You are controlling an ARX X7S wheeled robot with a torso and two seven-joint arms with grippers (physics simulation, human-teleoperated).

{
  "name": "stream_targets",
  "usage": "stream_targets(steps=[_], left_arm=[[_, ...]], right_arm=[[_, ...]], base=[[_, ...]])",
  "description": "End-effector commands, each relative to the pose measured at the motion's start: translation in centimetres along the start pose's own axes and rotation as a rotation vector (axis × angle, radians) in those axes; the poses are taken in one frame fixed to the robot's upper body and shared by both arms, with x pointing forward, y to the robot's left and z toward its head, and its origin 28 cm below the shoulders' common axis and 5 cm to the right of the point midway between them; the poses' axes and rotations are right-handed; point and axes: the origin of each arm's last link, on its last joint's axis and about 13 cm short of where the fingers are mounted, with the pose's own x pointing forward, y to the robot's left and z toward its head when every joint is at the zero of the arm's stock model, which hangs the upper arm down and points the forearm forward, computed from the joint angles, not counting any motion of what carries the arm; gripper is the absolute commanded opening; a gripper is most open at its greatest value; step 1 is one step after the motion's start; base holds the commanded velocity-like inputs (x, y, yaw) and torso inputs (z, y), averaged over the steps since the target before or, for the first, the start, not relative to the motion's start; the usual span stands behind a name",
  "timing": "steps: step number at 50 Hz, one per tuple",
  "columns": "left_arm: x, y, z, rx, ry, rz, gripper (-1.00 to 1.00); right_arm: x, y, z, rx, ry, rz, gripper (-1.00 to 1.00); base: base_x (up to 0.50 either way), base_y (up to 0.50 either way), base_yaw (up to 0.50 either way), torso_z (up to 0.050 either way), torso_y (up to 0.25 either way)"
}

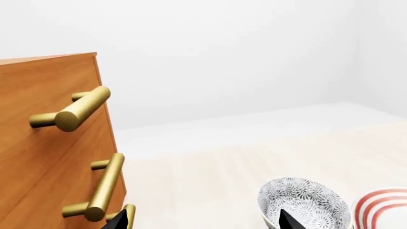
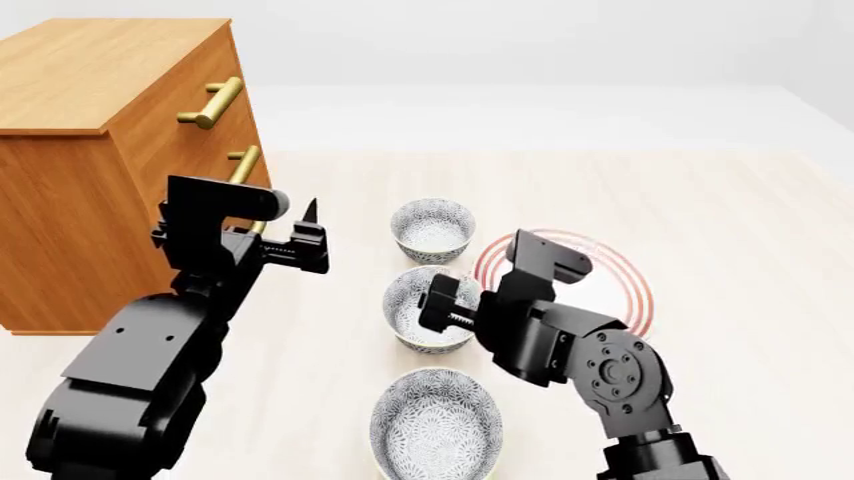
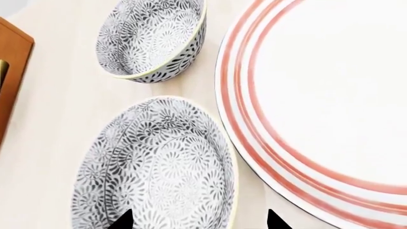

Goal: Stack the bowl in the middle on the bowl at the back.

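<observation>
Three bowls (image 2: 424,308) in a row (front to back), plate (image 2: 617,283) right.

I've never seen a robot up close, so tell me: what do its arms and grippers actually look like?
Both arms are matte black, built from chunky, blocky segments joined by round joints. The right arm shows a circular cap ringed with small bolts. The left gripper and right gripper are black too, ending in thin pointed fingertips. No cables, labels or coloured markings are visible.

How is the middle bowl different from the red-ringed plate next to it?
The middle bowl is deep and steep-walled; the red-ringed plate is flat and wider. The bowl carries a dense grey-blue floral pattern; the plate is plain white with red rings at its rim. The bowl is oval, the plate is round, and both rest on the pale wooden surface.
</observation>
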Motion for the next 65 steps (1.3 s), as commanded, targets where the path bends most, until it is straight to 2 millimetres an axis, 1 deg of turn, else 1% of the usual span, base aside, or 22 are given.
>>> stream_targets(steps=[1, 65], left_arm=[[0.0, 0.1, 0.0, 0.002, 0.0, 0.003, 1.0], [0.9, 0.6, -1.3, 0.005, 0.032, 0.026, 1.0]], right_arm=[[0.3, -0.1, -0.2, -0.003, 0.01, 0.001, 1.0], [3.3, -0.4, -0.9, -0.018, 0.061, -0.008, 1.0]], base=[[0.0, 0.0, 0.0, 0.0, 0.0], [0.0, 0.0, 0.0, 0.0, 0.0]])
